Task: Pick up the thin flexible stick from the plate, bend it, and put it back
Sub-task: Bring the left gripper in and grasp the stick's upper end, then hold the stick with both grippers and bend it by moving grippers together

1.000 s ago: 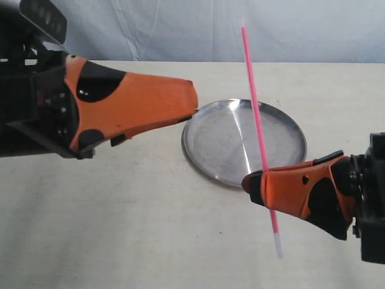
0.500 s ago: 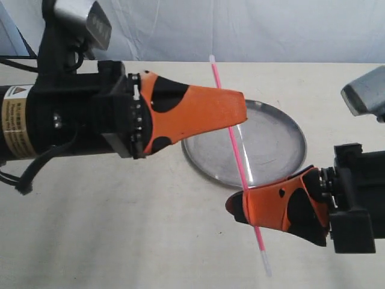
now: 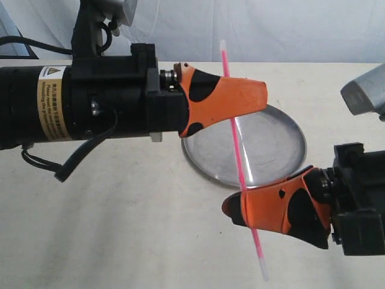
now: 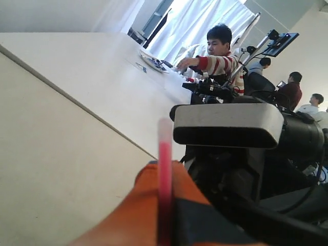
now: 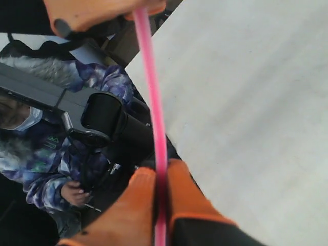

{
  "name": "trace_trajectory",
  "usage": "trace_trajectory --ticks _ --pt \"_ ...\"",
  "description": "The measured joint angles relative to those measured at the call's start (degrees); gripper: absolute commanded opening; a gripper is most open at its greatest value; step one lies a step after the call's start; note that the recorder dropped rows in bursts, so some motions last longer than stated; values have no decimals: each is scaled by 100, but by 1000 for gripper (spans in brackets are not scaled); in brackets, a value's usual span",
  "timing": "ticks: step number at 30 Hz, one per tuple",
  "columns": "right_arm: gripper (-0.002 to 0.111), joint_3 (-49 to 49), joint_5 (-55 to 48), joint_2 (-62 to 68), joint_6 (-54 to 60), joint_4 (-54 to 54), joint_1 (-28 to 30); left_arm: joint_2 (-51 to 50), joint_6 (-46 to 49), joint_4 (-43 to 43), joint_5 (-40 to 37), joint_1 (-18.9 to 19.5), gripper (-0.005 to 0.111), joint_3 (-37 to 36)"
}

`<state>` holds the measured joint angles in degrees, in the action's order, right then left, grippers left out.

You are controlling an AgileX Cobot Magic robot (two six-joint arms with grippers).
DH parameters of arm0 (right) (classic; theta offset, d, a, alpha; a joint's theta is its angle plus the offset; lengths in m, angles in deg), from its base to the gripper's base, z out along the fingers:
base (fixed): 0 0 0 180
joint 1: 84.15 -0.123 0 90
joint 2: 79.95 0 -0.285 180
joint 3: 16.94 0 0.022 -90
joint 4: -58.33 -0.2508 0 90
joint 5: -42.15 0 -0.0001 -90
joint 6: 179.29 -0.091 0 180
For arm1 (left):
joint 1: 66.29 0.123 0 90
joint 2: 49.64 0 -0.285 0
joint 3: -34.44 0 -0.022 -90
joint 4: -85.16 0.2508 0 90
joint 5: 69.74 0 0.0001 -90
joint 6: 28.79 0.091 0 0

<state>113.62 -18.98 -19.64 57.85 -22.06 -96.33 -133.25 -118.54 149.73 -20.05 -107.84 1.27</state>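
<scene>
The thin pink stick (image 3: 239, 150) stands nearly upright in the air above the table, its whitish lower tip hanging below my right gripper. My right gripper (image 3: 237, 208) is shut on the lower part of the stick (image 5: 151, 87), its orange fingers (image 5: 187, 195) pressing it from both sides. My left gripper (image 3: 249, 97) is shut on the upper part of the stick (image 4: 164, 154), which runs between its fingers (image 4: 146, 205); the top end sticks out above them. The shiny steel plate (image 3: 277, 144) lies on the table behind the stick, with nothing on it.
The left arm's bulky black body (image 3: 78, 102) fills the left of the exterior view above the pale table (image 3: 120, 229). The right arm's black wrist (image 3: 361, 211) and a grey camera housing (image 3: 364, 96) sit at the right edge.
My left arm has moved right and its fingers now close round the stick's upper part. The stick's top has shifted. My right gripper has kept its hold.
</scene>
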Motion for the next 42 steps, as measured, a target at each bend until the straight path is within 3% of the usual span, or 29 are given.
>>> trace_trajectory --ticks 3,5,9,11,15,21,30,32,36,42 --pt "5 0 113 0 0 16 0 0 99 0 -2 0 0 9" --pt "18 0 153 0 0 57 0 0 133 10 -24 0 0 9" --pt "56 0 339 0 0 322 0 0 154 52 -21 0 0 9" --pt "63 0 430 0 0 424 0 0 157 52 -21 0 0 9" --pt "58 0 568 0 -14 596 0 0 210 41 33 0 0 9" --pt "41 0 568 0 -36 635 0 -3 550 -397 158 0 0 9" --pt "51 0 943 0 -52 280 0 -3 780 -885 383 0 0 9" --pt "43 0 984 0 -52 223 0 -3 780 -899 422 0 0 9" --pt "-1 0 933 0 -52 185 0 -3 800 -899 445 0 0 9" --pt "-1 0 528 0 -6 149 0 -13 939 -733 322 0 0 9"
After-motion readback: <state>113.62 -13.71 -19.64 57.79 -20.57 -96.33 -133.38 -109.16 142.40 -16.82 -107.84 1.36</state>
